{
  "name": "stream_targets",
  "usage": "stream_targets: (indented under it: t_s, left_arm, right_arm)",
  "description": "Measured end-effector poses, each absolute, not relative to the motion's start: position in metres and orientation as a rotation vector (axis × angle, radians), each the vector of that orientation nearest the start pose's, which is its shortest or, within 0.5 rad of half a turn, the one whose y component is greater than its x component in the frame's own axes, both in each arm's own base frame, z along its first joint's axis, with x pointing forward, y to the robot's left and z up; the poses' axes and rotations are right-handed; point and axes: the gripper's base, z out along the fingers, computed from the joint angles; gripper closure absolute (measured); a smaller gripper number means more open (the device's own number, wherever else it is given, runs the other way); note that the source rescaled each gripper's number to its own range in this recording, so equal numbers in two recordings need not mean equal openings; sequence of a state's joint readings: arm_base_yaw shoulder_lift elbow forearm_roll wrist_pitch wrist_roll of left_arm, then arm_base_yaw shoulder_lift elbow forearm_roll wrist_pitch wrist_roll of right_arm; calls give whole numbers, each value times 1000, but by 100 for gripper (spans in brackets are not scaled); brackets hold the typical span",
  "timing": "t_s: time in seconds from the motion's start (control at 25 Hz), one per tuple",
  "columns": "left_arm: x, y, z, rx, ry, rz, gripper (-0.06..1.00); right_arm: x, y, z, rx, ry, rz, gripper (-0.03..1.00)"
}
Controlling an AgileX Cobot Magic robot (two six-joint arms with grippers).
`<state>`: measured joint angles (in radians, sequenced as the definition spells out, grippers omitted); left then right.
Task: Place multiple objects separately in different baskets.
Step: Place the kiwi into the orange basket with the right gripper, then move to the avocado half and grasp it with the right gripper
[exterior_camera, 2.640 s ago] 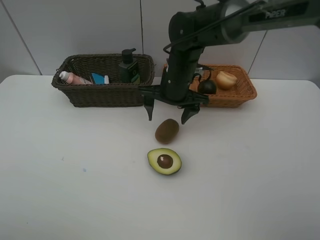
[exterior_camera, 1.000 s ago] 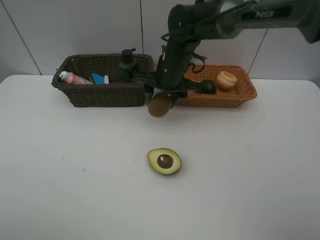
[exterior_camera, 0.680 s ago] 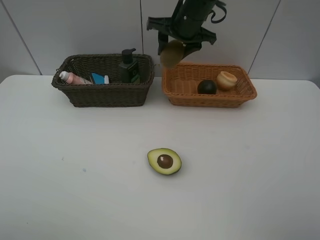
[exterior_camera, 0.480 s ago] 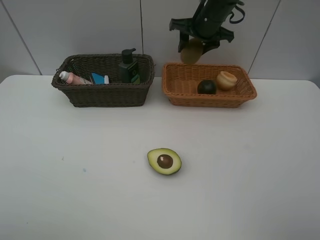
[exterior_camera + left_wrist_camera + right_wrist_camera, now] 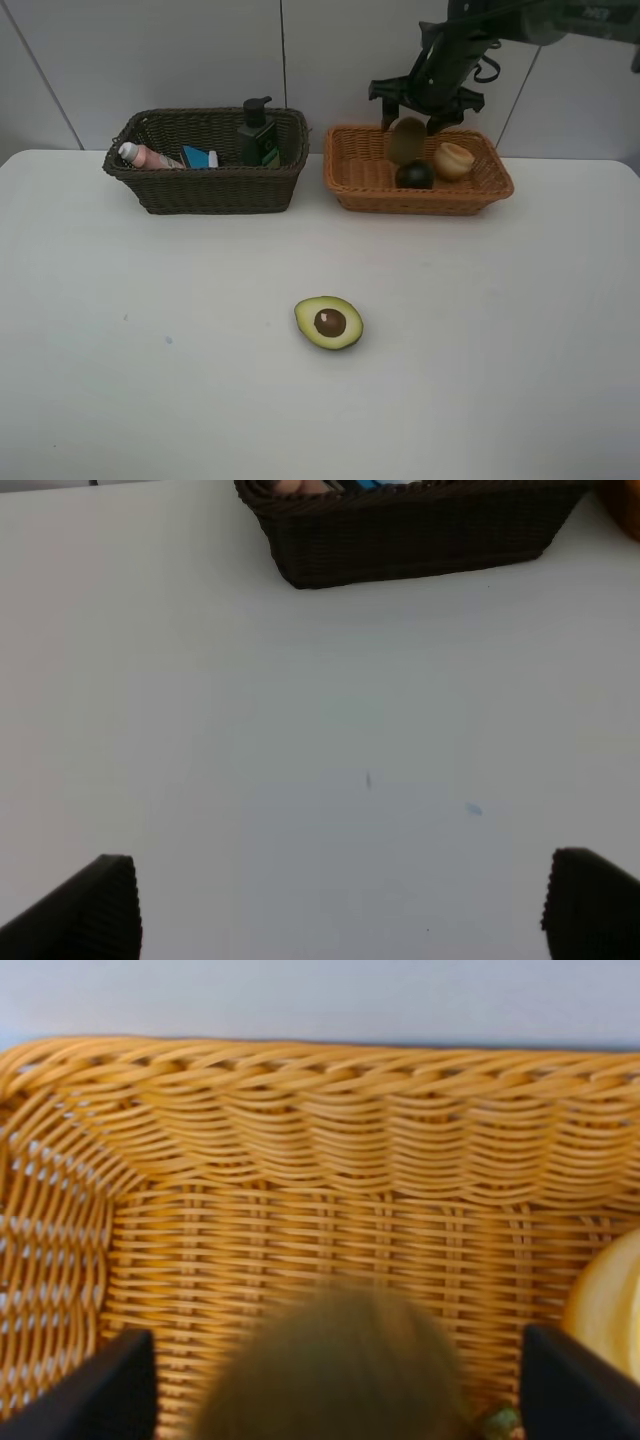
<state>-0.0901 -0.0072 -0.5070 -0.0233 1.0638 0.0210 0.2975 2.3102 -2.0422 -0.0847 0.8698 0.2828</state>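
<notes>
One right gripper (image 5: 408, 118), fingers spread wide, kiwi (image 5: 406, 140) just below it and seemingly loose over the orange-tan basket (image 5: 360, 186), mangosteen (image 5: 414, 175) beneath. Best to lift straight up, clear of the rim. Avocado half (image 5: 329, 322) lies far off on the worktop (image 5: 150, 350).

a plain white counter (image 5: 150, 380) fills the lower scene, evenly lit, with a few tiny specks. behind it stands a pale grey panelled wall (image 5: 150, 60) with thin dark seams.
</notes>
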Motion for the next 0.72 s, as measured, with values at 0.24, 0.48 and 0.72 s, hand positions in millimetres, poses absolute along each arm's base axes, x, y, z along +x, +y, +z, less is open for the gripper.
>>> stream_targets:
  t_s: [0.24,0.48,0.72]
  left_arm:
    - [-7,-1,279,114,2030,-71,-5]
    - [-7,-1,279,114,2030,-71,-5]
    - [-7,-1,279,114,2030,-71,-5]
  right_arm:
    - [484,149,204,-200,2697,102,-3]
    - [438,183,239,-627,2798,63,-3]
    - [377,225,271,-895,2725,87,-3]
